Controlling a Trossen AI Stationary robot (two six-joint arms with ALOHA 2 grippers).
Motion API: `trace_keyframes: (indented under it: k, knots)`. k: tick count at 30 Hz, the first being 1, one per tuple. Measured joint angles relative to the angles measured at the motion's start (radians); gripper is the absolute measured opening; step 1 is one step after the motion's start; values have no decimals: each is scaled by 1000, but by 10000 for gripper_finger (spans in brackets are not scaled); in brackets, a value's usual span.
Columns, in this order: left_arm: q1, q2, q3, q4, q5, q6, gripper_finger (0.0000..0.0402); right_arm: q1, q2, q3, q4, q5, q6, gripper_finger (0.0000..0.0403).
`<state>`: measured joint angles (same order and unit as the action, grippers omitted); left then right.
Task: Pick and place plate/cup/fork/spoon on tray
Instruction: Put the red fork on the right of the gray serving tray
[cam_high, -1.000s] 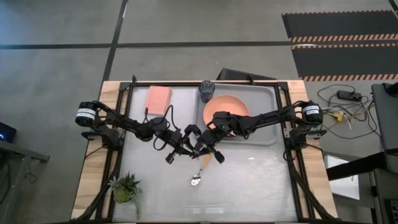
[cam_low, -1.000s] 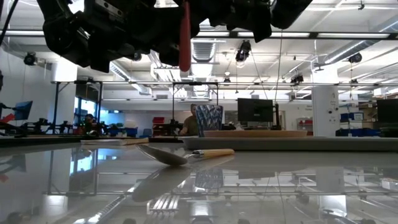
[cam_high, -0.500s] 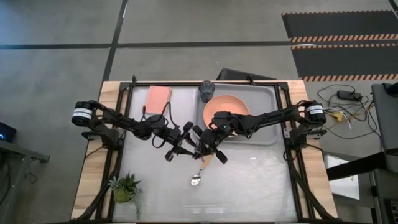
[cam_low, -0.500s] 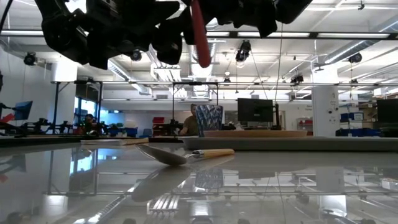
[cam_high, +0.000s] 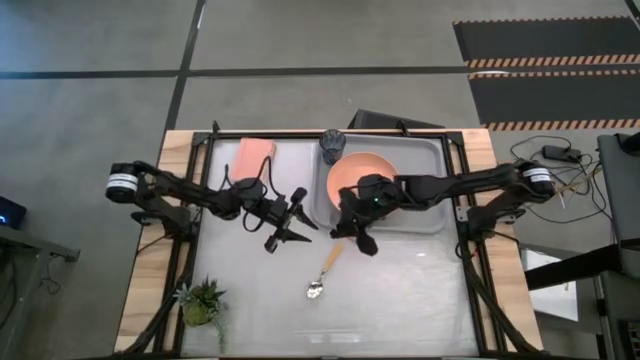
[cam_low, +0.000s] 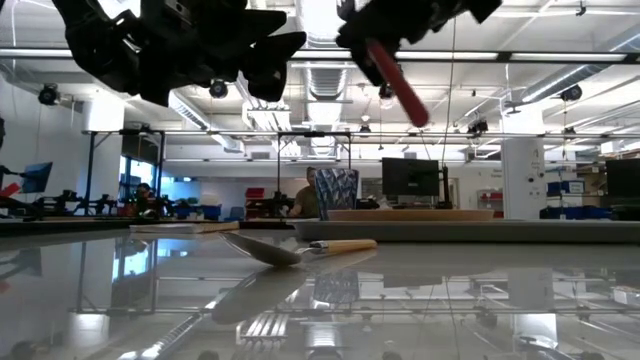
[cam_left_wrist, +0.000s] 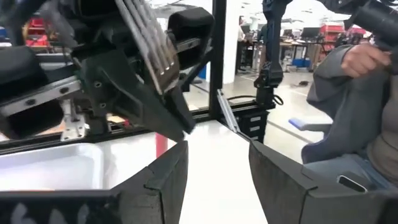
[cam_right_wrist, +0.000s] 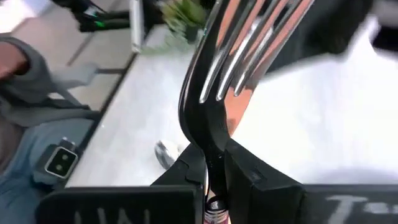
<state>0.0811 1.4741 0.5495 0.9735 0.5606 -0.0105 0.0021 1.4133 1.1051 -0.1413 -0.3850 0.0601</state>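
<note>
My right gripper (cam_high: 352, 238) hangs above the table just in front of the tray's (cam_high: 432, 216) near rim, shut on the fork (cam_low: 398, 80). The fork's silver tines (cam_right_wrist: 249, 43) stick out past the fingers. My left gripper (cam_high: 290, 228) stands open a little to the left of it, holding nothing (cam_left_wrist: 217, 180). The spoon (cam_high: 325, 270) lies flat on the table in front of both grippers. The orange plate (cam_high: 362, 178) rests on the tray, and the dark cup (cam_high: 332, 146) stands upright at the tray's far left corner. My right gripper pinches the fork's neck (cam_right_wrist: 211, 163), between tines and red handle, between its two fingers. The tines reach out beyond the fingertips. The red handle (cam_low: 400, 85) slants down below the gripper, lifted clear of the table.
A pink rectangular pad (cam_high: 254, 160) lies at the far left of the table. A small potted plant (cam_high: 203, 303) stands near the front left corner. A person in grey (cam_left_wrist: 354, 106) sits at the near side of the table.
My left gripper has opened and let go of the fork. My right gripper has kept hold of it and carried it toward the table's right, toward the tray. The handle hung straight down before and now slants.
</note>
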Motion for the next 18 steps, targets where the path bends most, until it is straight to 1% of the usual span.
trace_keyframes:
  k: [6,10,15,18]
  knots:
    - [25,-18,0,3,-1,0,153,0,-101,-33,-138,90,75,16]
    - [39,-22,0,3,-3,-2,153,0,-154,-39,-261,174,143,17]
    - [43,-22,-1,3,-2,-2,153,-1,-194,-46,-418,273,217,17]
    - [43,-22,-1,3,-6,-3,153,-1,-207,-53,-478,311,247,17]
